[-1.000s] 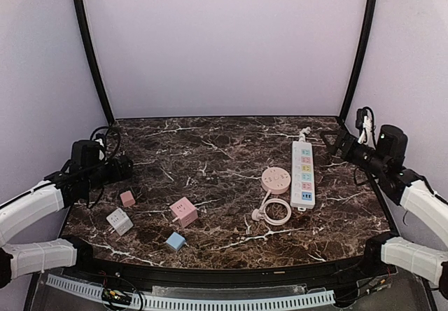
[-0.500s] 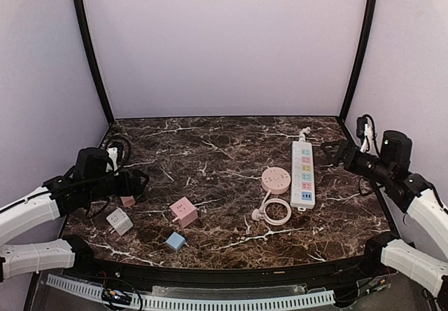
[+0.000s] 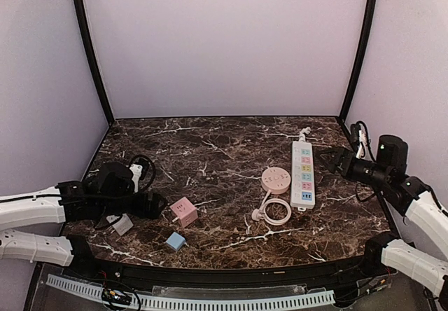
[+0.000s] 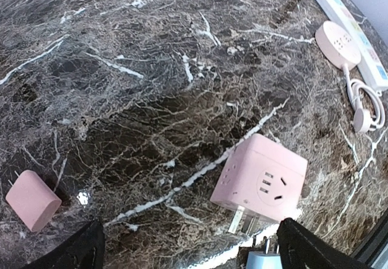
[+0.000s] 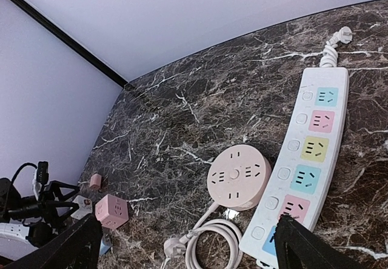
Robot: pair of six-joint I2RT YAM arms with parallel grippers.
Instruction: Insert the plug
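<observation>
Marble worktop (image 3: 210,150), nothing plugged in yet.
Both hands wide, empty: left hand (image 3: 155,204) just beside pink cube (image 3: 183,211), right hand (image 3: 326,155) near strip (image 3: 302,173). I judge grasp and insertion remain.

A dark marble tabletop (image 3: 210,150) fills the frame's centre, pale lilac walls (image 3: 224,45) rise across the top, and black corner posts (image 3: 91,52) flank them.

White adapter (image 3: 124,225) half hidden behind left arm (image 3: 35,209).
</observation>
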